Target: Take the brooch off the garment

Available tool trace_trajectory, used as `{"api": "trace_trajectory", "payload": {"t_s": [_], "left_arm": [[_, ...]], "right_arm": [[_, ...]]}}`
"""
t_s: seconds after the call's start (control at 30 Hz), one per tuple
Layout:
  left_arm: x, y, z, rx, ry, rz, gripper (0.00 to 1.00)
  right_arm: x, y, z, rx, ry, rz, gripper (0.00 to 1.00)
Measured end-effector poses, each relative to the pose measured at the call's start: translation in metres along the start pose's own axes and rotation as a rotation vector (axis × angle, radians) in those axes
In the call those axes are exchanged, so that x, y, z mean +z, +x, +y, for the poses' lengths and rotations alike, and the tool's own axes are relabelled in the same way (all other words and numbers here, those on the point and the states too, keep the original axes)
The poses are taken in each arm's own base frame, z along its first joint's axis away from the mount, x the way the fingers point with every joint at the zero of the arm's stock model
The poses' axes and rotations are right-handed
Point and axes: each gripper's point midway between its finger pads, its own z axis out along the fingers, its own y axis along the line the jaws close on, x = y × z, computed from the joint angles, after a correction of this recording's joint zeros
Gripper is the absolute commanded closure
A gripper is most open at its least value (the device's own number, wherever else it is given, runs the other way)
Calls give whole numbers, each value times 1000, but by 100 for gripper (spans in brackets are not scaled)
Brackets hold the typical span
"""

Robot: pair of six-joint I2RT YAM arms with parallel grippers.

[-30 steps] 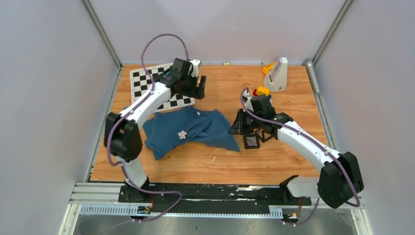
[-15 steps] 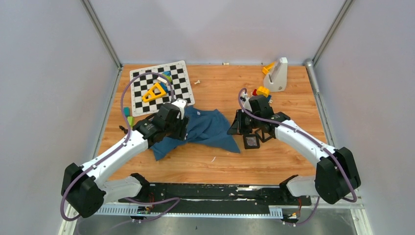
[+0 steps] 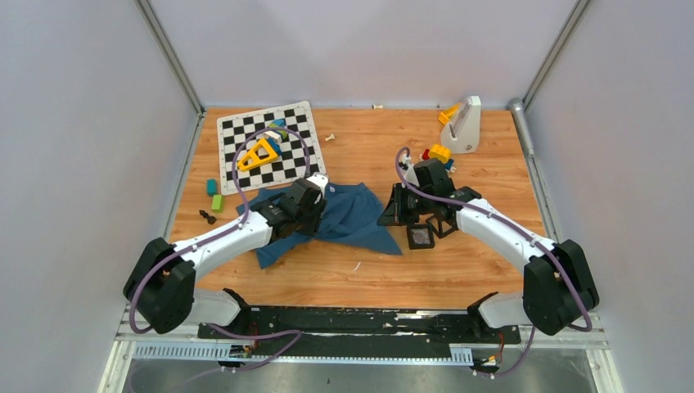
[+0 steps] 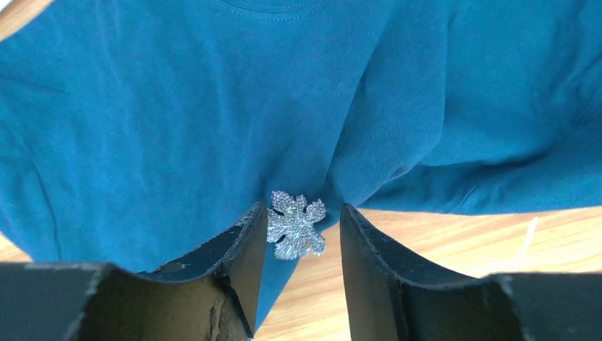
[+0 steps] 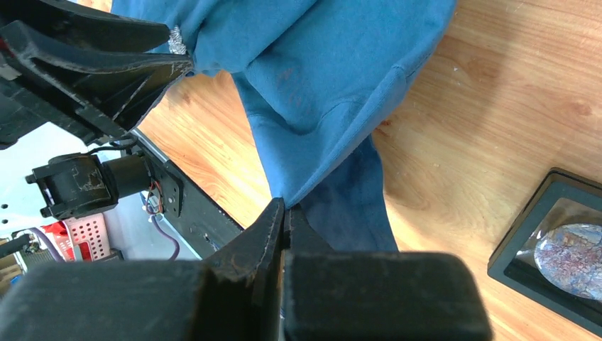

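wooden tabletop [image 3: 458, 274] fills mid-frame; left gripper [image 4: 303, 213] stands spread around brooch [image 4: 294, 226] on garment [image 4: 142, 106]; lower centre, right gripper [image 5: 285, 206] pinches garment's edge.

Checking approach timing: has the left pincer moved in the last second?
Yes. The left pincer was over the chequered board's right edge; it now sits below the board in the top view, over the garment.

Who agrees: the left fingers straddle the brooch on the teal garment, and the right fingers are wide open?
No: the right fingers are shut, pinching the garment, as the right wrist view shows. The left fingers do straddle the brooch.
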Motion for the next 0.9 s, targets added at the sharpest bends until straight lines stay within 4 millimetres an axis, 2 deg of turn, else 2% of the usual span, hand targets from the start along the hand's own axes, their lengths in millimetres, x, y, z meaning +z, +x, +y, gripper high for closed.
{"api": "trace_trajectory", "payload": {"t_s": [0.1,0.2,0.27,0.4,0.47,0.67,0.9], "left_arm": [[9,4,-1,2,-5,19,64],[16,6,0,-1,-20,29,81],[19,8,3,-5,-39,35,85],[16,6,7,-11,-64,22,92],[9,1,8,-18,-57,-6,99],[-15,-17,8,-50,-18,-92,100],[-27,-19,7,-143,120,-122,100]], "right_arm": [[2,1,-2,3,4,5,100],[3,1,-2,6,5,10,100],[3,1,-3,6,6,10,100],[3,1,-3,6,9,7,100],[3,0,-5,6,18,0,100],[-6,-6,-15,12,59,-51,100],[-14,-8,-23,15,102,-93,98]]}}
